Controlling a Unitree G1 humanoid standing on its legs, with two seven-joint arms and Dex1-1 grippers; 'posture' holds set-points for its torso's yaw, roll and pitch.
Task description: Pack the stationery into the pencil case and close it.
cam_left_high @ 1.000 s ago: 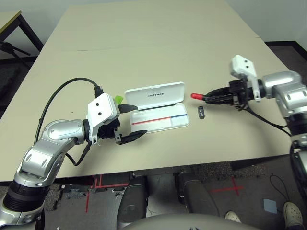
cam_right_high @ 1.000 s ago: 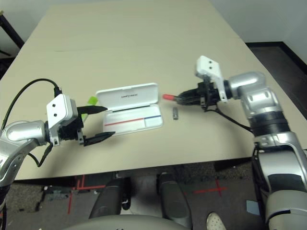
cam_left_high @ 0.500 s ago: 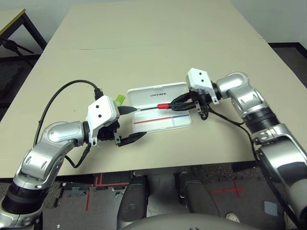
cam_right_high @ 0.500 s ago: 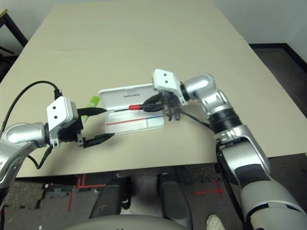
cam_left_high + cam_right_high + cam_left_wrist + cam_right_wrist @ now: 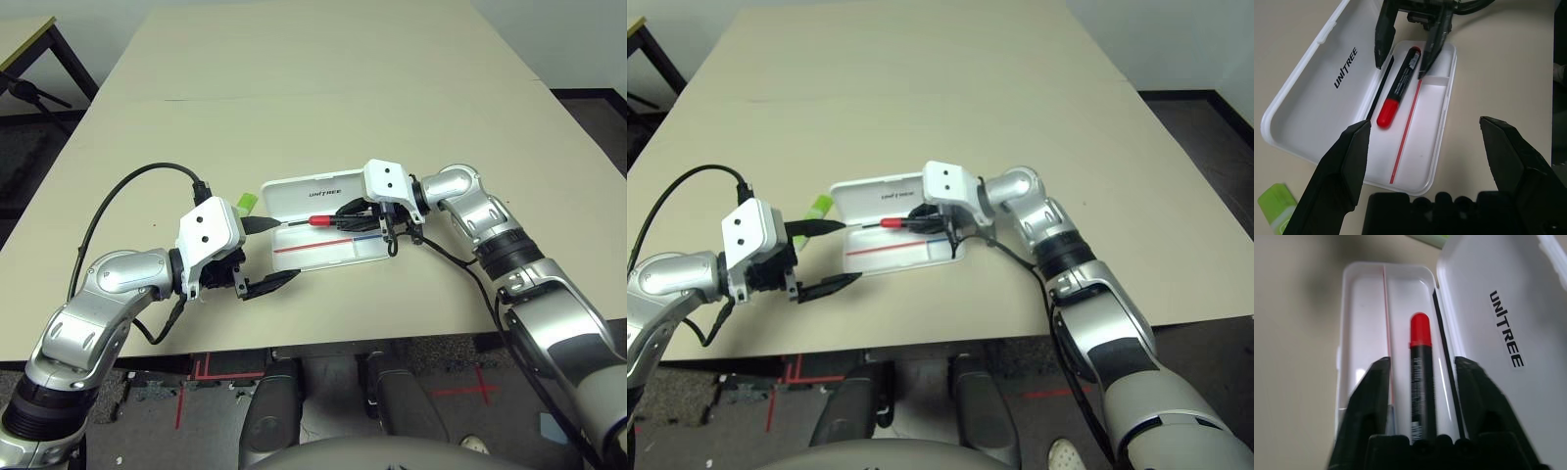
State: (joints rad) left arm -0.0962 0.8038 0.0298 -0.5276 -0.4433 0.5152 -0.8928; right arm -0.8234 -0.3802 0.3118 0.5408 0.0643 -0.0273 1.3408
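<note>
The white pencil case lies open, its lid folded flat and lettered in dark print. A marker with a black body and a red end lies in the tray beside the hinge. My right gripper reaches over the case and is open, one finger on each side of the marker with a gap to it. A lime-green highlighter rests on the table just left of the lid. My left gripper hovers open at the case's left end, holding nothing.
The beige table stretches wide behind the case. A black cable loops over my left forearm. The table's front edge runs close below the case. Another table's dark leg stands at the far left.
My right gripper carried the marker leftward from the open table to over the case, then opened; the marker now lies in the tray. My left gripper stayed put.
</note>
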